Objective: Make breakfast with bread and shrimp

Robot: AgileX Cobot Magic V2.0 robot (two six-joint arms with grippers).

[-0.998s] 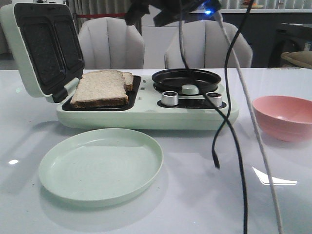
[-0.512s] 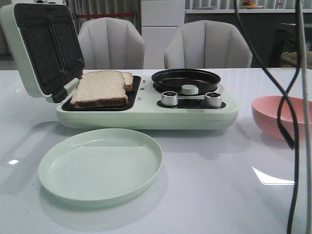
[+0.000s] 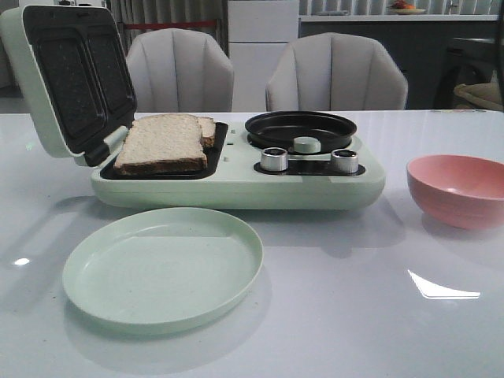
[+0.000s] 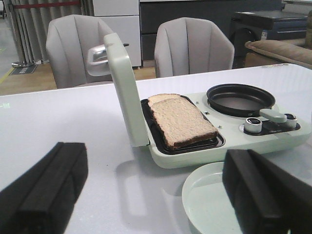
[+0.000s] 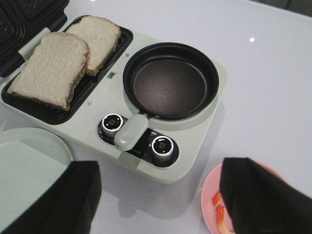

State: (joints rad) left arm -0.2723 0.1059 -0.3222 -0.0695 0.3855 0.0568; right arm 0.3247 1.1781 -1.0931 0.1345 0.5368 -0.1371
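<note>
Front view: low, level over white glossy surface [image 3: 331,315], facing pale green breakfast appliance [image 3: 236,185]. Left wrist view: low, oblique, beyond left end effector [image 4: 146,195]. Right wrist view: high, steeply downward past right end effector [image 5: 161,204]. All three share the appliance.

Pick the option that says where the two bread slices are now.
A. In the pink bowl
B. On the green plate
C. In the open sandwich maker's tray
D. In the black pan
C: both slices of bread lie overlapping in the sandwich maker tray beside its raised lid, while the plate and the pan hold nothing.
</note>
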